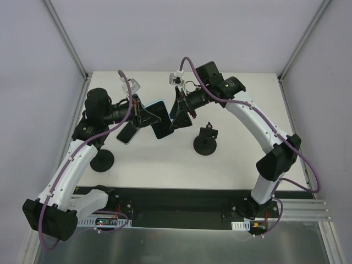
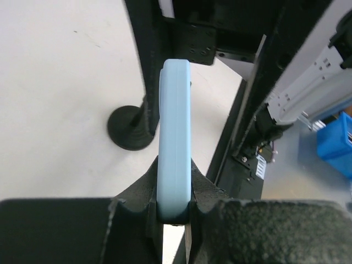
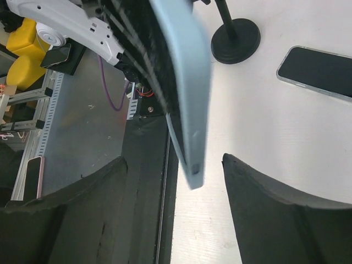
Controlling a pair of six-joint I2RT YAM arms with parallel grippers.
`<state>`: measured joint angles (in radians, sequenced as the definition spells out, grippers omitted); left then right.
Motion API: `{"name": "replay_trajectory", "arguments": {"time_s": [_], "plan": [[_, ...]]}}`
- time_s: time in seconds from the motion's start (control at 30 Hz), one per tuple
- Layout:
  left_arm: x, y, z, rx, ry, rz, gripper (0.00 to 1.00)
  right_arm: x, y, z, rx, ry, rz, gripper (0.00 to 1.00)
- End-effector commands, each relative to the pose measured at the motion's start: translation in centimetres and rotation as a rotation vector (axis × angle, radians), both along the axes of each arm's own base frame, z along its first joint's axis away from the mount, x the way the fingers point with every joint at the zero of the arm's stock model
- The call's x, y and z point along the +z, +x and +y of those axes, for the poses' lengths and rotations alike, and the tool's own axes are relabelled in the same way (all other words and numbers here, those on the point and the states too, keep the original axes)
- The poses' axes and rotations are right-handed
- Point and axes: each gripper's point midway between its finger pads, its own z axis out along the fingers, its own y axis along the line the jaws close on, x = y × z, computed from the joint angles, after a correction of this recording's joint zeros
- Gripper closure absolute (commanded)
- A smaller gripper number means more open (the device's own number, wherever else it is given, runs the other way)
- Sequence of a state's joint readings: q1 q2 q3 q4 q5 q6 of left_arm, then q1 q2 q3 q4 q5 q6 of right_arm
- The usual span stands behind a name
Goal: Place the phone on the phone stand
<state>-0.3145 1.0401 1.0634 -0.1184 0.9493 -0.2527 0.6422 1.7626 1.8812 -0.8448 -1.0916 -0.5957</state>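
Starting at the left of the overhead view, we see a spare black stand (image 1: 102,159) with its round base on the white table (image 1: 234,124) and its top hidden under the left arm. Just right of it the phone (image 3: 316,70) lies flat on the table, dark face up, free of both arms: a slim rectangle with rounded corners, glossy black glass and a thin silver rim. Over it the left gripper (image 2: 174,208) is clamped on one end of a light-blue-cased phone (image 2: 175,137), held edge-on in the air; the case looks matte and slightly rubbery. The right gripper (image 3: 173,162) stands wide, its dark, rough-surfaced fingers on either side of that blue phone's free end without touching it, as far as we can tell. Further right the phone stand (image 1: 206,144) sits apart from both arms, matte black, with a disc base, a short post and a small clamp cradle that holds no phone. We judge the phone to be light and stiff but slick and easy to crack. Lying flat, it offers little to grab, so we would pinch it gently across its two long rims near the middle, keeping the pads off the glass face where they could slide.
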Motion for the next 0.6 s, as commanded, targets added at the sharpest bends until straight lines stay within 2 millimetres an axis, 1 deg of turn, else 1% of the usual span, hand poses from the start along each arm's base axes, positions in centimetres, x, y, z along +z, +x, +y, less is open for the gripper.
{"name": "replay_trajectory", "arguments": {"time_s": [0.0,0.03,0.07,0.1,0.13,0.17,0.2,0.27,0.3,0.37,0.4,0.43,0.47,0.5,0.53,0.57], "plan": [[3.9,1.8,1.6,0.076,-0.13,-0.121,1.0,1.0,0.3,0.3,0.007,0.04,-0.053,0.26],[4.0,1.8,1.6,0.063,-0.148,-0.112,1.0,1.0,0.4,0.5,0.005,0.043,-0.047,0.26],[4.2,1.1,1.4,0.014,-0.165,-0.111,1.0,1.3,0.8,0.9,0.002,0.061,-0.059,0.26],[4.5,0.9,1.2,-0.011,-0.19,-0.098,1.0,1.4,0.8,1.2,0.002,0.07,-0.053,0.26],[4.3,1.0,1.0,-0.028,-0.199,-0.088,1.0,1.7,0.7,1.4,-0.004,0.077,-0.02,0.27],[4.4,0.8,0.9,-0.046,-0.209,-0.081,1.0,2.1,1.0,1.8,-0.003,0.101,-0.031,0.28],[4.1,0.6,0.8,-0.061,-0.218,-0.054,1.0,2.2,0.9,2.1,0.006,0.11,-0.023,0.28],[4.5,0.4,0.8,-0.075,-0.231,-0.077,1.0,2.4,0.8,2.6,0.003,0.114,-0.01,0.31],[4.3,0.4,0.8,-0.074,-0.237,-0.067,1.0,2.2,0.8,2.8,0.002,0.107,-0.008,0.31],[4.7,0.1,0.9,-0.074,-0.245,-0.094,1.0,2.2,0.9,2.9,0.002,0.105,-0.006,0.33],[4.7,0.1,0.8,-0.073,-0.246,-0.096,1.0,2.1,0.9,3.0,0.004,0.104,0.0,0.35],[4.8,0.1,0.9,-0.067,-0.246,-0.103,1.0,2.2,0.8,3.1,0.012,0.108,0.008,0.44],[4.9,0.0,0.9,-0.065,-0.248,-0.11,1.0,2.5,0.7,3.1,0.017,0.113,0.01,0.5],[4.9,0.0,1.0,-0.06,-0.25,-0.118,1.0,2.4,0.5,3.2,0.025,0.114,0.015,0.62],[5.1,-0.1,1.0,-0.055,-0.253,-0.127,1.0,2.5,0.4,3.2,0.035,0.121,0.023,0.72],[5.1,-0.1,1.1,-0.051,-0.254,-0.131,1.0,2.8,0.3,3.3,0.044,0.13,0.021,0.79]]}}
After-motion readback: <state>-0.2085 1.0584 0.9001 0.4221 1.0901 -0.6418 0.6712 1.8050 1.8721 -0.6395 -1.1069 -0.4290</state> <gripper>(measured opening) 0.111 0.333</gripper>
